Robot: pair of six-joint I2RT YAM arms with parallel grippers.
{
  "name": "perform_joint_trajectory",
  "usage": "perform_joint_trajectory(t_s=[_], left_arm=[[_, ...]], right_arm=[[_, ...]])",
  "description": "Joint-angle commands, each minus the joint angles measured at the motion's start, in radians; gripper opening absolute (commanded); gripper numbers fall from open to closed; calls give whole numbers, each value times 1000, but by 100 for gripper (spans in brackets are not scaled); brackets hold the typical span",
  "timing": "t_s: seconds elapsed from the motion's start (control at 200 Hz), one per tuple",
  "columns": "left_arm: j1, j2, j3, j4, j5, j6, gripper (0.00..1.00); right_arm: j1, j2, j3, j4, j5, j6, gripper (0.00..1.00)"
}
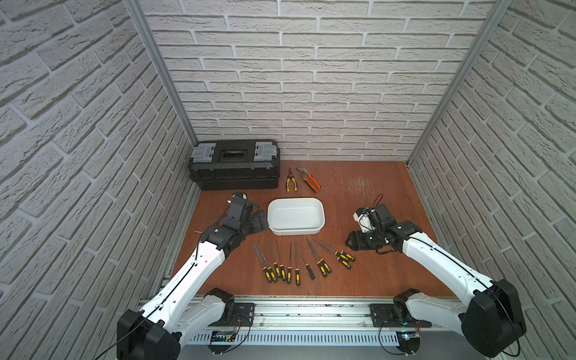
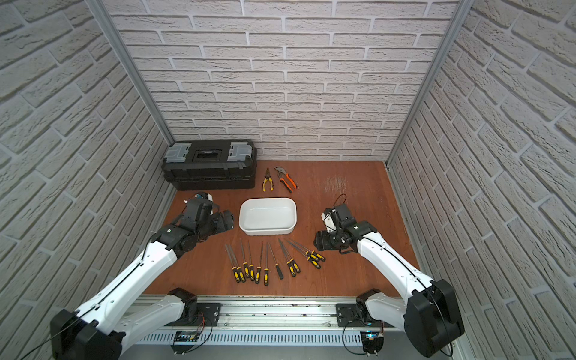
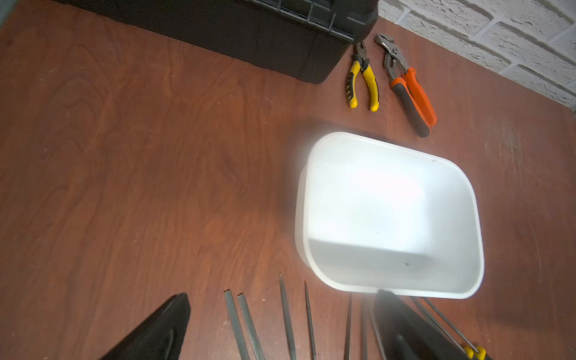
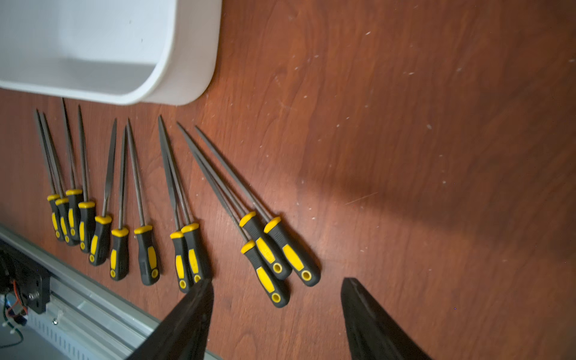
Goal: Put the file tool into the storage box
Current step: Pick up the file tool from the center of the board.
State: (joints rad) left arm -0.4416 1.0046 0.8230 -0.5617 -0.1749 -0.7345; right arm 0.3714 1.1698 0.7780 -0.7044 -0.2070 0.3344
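Several file tools (image 1: pixel 296 261) (image 2: pixel 268 260) with black-and-yellow handles lie in a row on the wooden table, tips toward the storage box. The storage box (image 1: pixel 294 231) (image 2: pixel 268 231) (image 3: pixel 300 202) (image 4: pixel 193 62) is a white shallow tub, and nothing lies in it. My left gripper (image 1: pixel 258 219) (image 3: pixel 283 293) stands open just left of the box, above the file tips, with nothing in it. My right gripper (image 1: pixel 350 244) (image 4: pixel 277 280) hovers open to the right of the row. It is close to the handles of the three rightmost files (image 4: pixel 274 249) and touches none of them.
A closed black toolbox (image 1: pixel 233 165) sits at the back left against the brick wall. Yellow-handled pliers (image 1: pixel 291 180) and orange-handled pliers (image 1: pixel 310 180) lie behind the tub. A metal rail (image 1: pixel 311 308) runs along the table's front edge. Brick walls close in both sides.
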Motion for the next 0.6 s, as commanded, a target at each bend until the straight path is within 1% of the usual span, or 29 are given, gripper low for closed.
perform_joint_trajectory(t_s=[0.0,0.085,0.245,0.305,0.35,0.515,0.53,0.595], left_arm=[[-56,24,1,38,-71,-53,98],[-90,61,11,40,-90,-61,98],[-124,116,47,40,-137,-80,98],[-129,122,57,21,-157,-104,98],[-132,118,63,3,-172,-121,98],[-137,58,44,-39,-183,-132,98],[-137,50,43,-45,-209,-131,98],[-137,15,30,-74,-222,-128,98]], right_arm=[[58,0,-8,-26,16,16,67],[109,4,-1,-43,38,26,65],[201,2,2,-53,60,51,63],[230,6,-7,-34,37,50,62],[255,16,-14,-19,22,49,61],[334,84,-20,18,45,79,56],[339,92,-22,26,45,83,55],[365,126,-25,52,51,96,53]])
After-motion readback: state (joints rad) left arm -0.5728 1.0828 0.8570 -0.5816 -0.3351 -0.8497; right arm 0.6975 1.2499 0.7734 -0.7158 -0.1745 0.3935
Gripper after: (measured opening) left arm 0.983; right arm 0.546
